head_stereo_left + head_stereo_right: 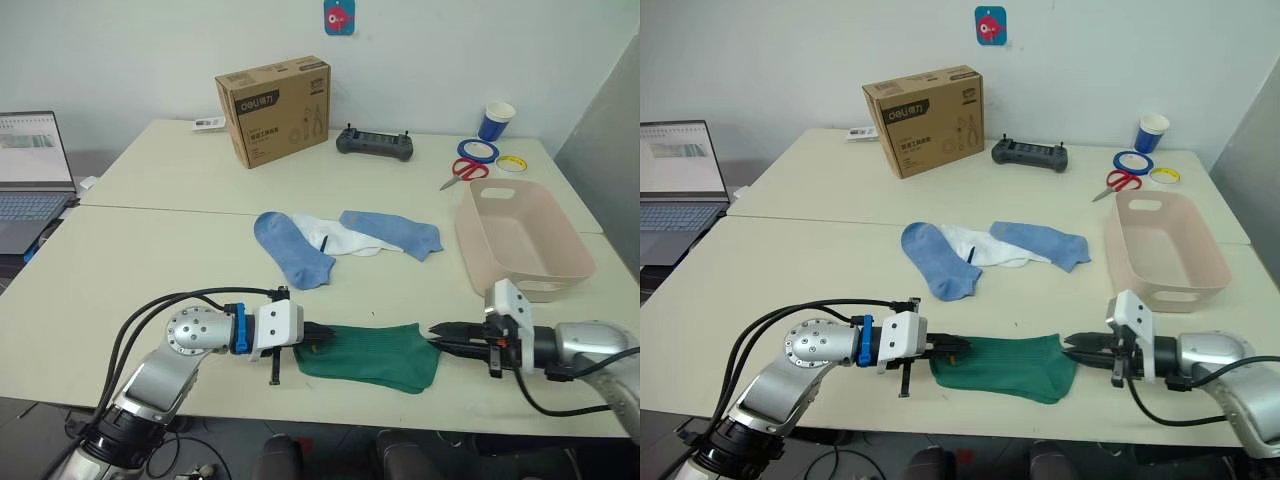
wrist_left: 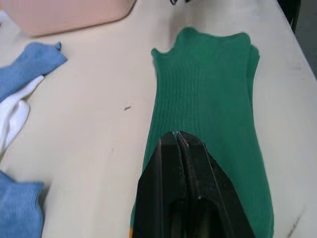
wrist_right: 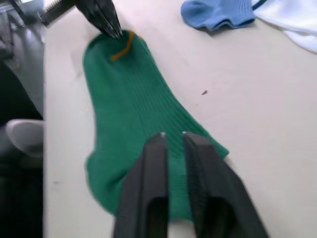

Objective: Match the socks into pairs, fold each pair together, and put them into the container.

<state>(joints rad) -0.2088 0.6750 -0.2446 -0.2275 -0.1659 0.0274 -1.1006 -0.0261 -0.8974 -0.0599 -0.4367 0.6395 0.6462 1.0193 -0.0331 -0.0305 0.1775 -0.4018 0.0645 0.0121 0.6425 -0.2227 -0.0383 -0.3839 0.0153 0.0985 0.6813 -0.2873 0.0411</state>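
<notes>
Green socks (image 1: 372, 356) lying flat with one end below closed left pincer (image 2: 177, 136); opposite end lying on tabletop near slightly parted right pincer (image 3: 173, 136) fingers.

Setting: office or lab workroom. Evidence:
- Two pale tables (image 1: 180, 250) pushed together, seam between them, against a plain white wall (image 1: 150, 50).
- Open laptop (image 1: 30, 175) at the left edge, screen lit.
- Brown cardboard box (image 1: 274, 108) printed with tool drawings.
- Black handheld controller (image 1: 375, 144) near the far edge.
- Red-handled scissors (image 1: 463, 171), blue tape roll (image 1: 477, 150), yellow tape roll (image 1: 512, 163), blue paper cup (image 1: 496, 120) grouped at the far right.
- Small fish sticker (image 1: 339, 17) on the wall.
- Cables (image 1: 185, 455) trailing below the front edge.
</notes>
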